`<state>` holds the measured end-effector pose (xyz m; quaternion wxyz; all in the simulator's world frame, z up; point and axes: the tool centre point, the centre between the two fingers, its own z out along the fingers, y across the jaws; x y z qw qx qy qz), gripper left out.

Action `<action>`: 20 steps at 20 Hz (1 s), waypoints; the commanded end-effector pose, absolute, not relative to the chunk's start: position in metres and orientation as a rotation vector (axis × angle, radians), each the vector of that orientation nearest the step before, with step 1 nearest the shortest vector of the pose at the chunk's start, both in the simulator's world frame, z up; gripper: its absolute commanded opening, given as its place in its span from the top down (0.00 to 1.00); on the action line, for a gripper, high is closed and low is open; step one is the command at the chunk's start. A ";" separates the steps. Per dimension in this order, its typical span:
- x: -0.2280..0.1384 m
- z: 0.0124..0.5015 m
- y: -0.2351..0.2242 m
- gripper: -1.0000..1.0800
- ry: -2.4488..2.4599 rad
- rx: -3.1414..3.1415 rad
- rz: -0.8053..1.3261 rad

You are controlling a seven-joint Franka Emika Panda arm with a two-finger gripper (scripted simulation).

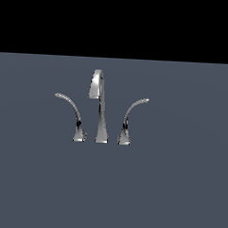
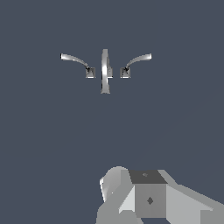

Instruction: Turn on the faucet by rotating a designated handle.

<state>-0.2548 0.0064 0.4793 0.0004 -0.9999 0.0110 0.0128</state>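
only part of the hand (image 2: 148,197) shows, as grey blocky housing at the edge of the wrist view, so i cannot tell whether it is open or closed; it holds nothing visible. the faucet (image 1: 101,108) stands well apart from it on the grey tabletop (image 1: 178,185). the designated handle (image 1: 73,114) is the lever on the exterior view's left, its long axis sweeping up and away from the central spout (image 1: 100,105), mirrored by the other lever (image 1: 130,119).
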 end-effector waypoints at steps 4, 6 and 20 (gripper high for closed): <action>-0.255 0.478 0.007 1.00 0.042 -3.140 0.040; -0.254 0.477 0.009 1.00 0.055 -3.140 0.040; -0.243 0.442 0.046 1.00 0.334 -3.122 0.038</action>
